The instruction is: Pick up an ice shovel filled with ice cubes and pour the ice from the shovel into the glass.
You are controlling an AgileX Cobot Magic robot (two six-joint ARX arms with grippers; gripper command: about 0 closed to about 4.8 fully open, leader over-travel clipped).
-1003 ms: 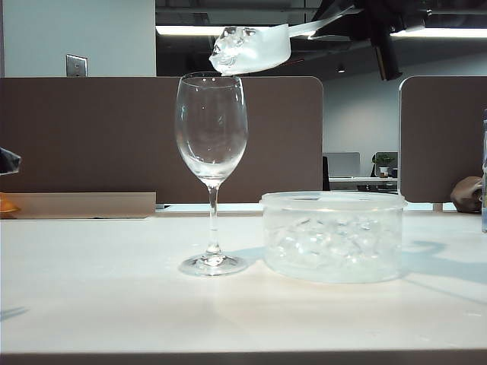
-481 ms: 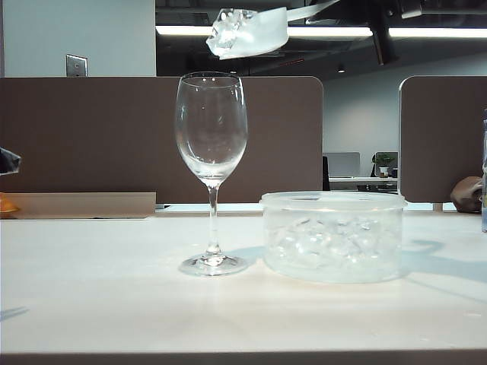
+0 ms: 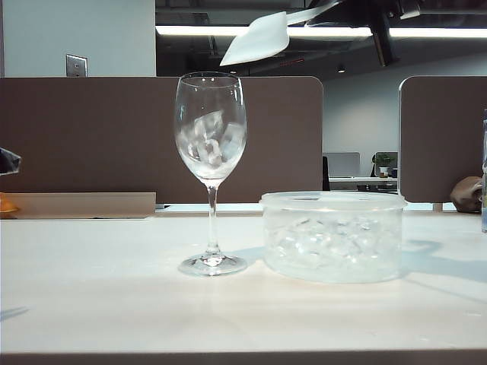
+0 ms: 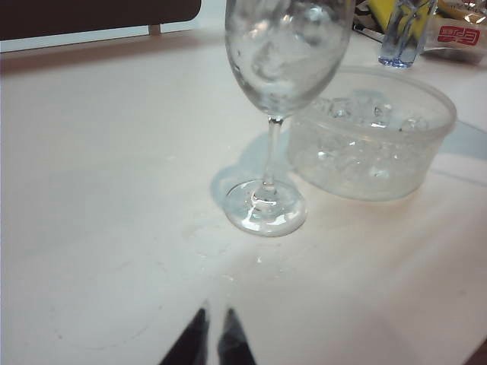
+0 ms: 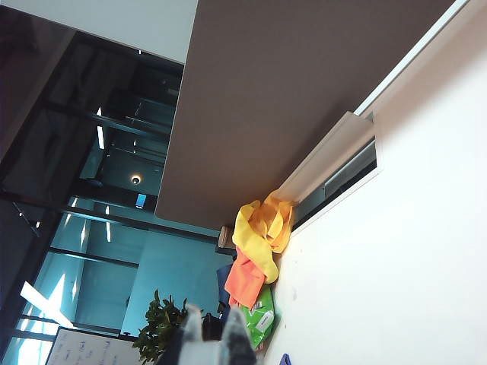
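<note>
Step in hand: the pour looks just made; the ice sits in the glass and the shovel blade above it looks empty.

Ice shovel: small translucent white plastic ice shovel (image 3: 257, 39) at the top centre of the exterior view, above and slightly right of the glass rim, apart from it. Its long axis runs from the handle at upper right down to the pointed tip at lower left, so the blade slopes towards the glass mouth.

Right gripper: dark at the top edge of the exterior frame, right of centre, where the thin flat handle leads. In the right wrist view its fingertips (image 5: 207, 338) stand pressed close at the bottom edge; whether they pinch the handle cannot be seen there, though I judge they carry it.

Left gripper: its dark fingertips (image 4: 212, 340) are pressed nearly together, holding nothing, low over the table in front of the glass foot, well apart from the shovel.

Glass: tall clear stemmed wine glass (image 3: 211, 137) upright on the white table (image 3: 114, 296), left of centre.

Ice cubes: whitish glistening ice cubes (image 3: 209, 142) piled in the lower bowl of the glass.

Tub: low round translucent plastic tub (image 3: 332, 236) just right of the glass foot, holding more ice.

Nearer arm: the right, which bears the shovel.
</note>
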